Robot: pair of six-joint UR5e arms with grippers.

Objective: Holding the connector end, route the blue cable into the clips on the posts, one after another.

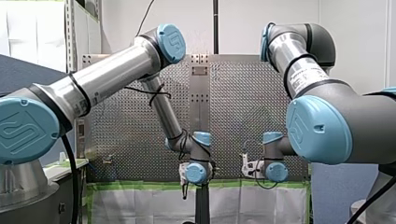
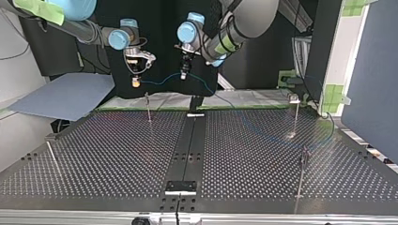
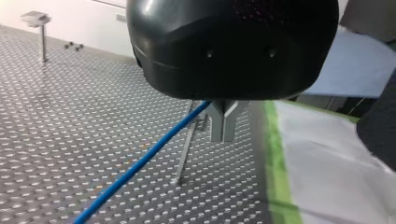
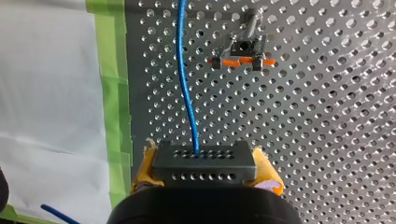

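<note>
Blue cable hangs in the air above the far edge of the desk in the top view. At its left end, my right end effector clamps the black connector between its yellow pads. The cable sags rightward to my left end effector, whose metal fingers are narrow and pinched on it. Farther right it trails down over the desk near a post.
</note>
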